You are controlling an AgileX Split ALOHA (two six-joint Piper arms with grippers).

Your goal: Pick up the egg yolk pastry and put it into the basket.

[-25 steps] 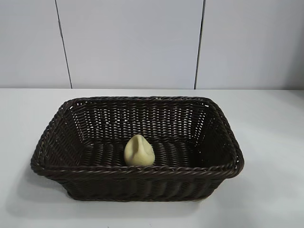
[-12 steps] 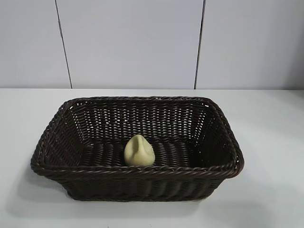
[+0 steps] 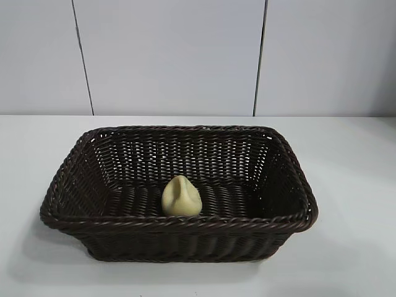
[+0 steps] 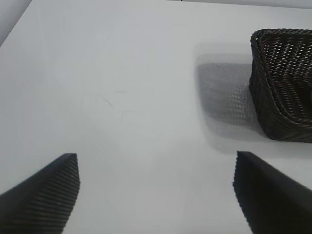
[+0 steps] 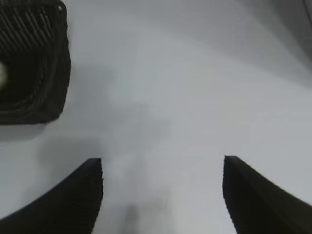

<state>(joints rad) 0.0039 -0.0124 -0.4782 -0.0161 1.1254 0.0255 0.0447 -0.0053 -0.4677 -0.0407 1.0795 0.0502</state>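
The pale yellow egg yolk pastry (image 3: pixel 181 197) lies inside the dark brown wicker basket (image 3: pixel 179 223), near the middle of its front wall, tilted on its edge. The basket stands in the middle of the white table. Neither arm shows in the exterior view. In the left wrist view my left gripper (image 4: pixel 156 165) is open and empty over bare table, with a corner of the basket (image 4: pixel 282 92) some way off. In the right wrist view my right gripper (image 5: pixel 163 163) is open and empty over bare table, with a corner of the basket (image 5: pixel 34 97) off to one side and a sliver of the pastry (image 5: pixel 2 75) at the frame edge.
The white table (image 3: pixel 359 185) lies around the basket on all sides. A pale panelled wall (image 3: pixel 173 55) stands behind the table.
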